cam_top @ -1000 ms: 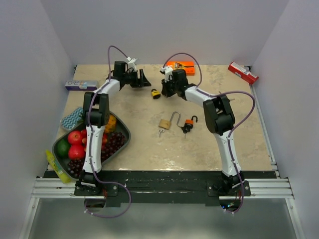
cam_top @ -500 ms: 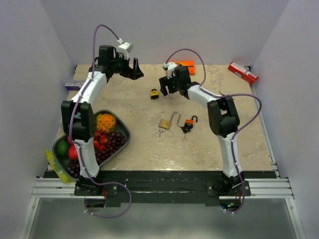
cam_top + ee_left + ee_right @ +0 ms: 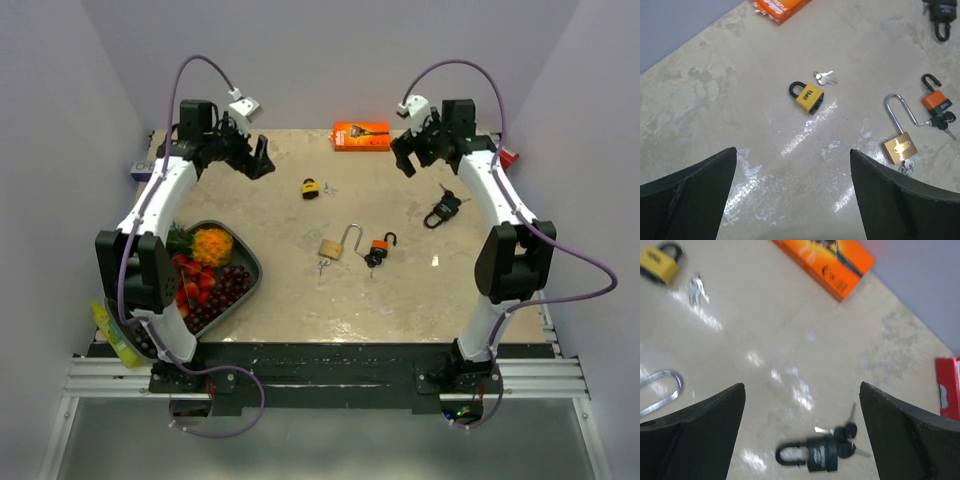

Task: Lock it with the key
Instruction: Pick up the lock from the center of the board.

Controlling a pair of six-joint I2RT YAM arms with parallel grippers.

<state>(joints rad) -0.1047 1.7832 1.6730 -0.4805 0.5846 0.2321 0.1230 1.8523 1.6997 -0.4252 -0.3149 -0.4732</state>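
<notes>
Several padlocks lie on the table. A yellow padlock [image 3: 312, 187] [image 3: 807, 96] has its shackle closed, and loose keys [image 3: 825, 77] lie beside it. A brass padlock [image 3: 332, 248] [image 3: 900, 145] and an orange padlock [image 3: 378, 247] [image 3: 936, 102] have open shackles, with keys at each body. A black padlock [image 3: 441, 210] [image 3: 815, 457] lies on the right with keys [image 3: 847, 432] at its body. My left gripper [image 3: 258, 158] [image 3: 792, 155] hovers open at the back left. My right gripper [image 3: 405, 158] [image 3: 802, 390] hovers open above the black padlock. Neither holds anything.
An orange box [image 3: 361, 135] lies at the back centre and a red box [image 3: 500, 155] at the back right edge. A dark fruit bowl [image 3: 250, 268] sits front left, with a small blue box [image 3: 140, 168] at the left edge. White walls enclose the table.
Both arms have risen and swung outward from the yellow padlock, left to the left and right to the right. The right gripper has opened. The black padlock now shows on the right.
</notes>
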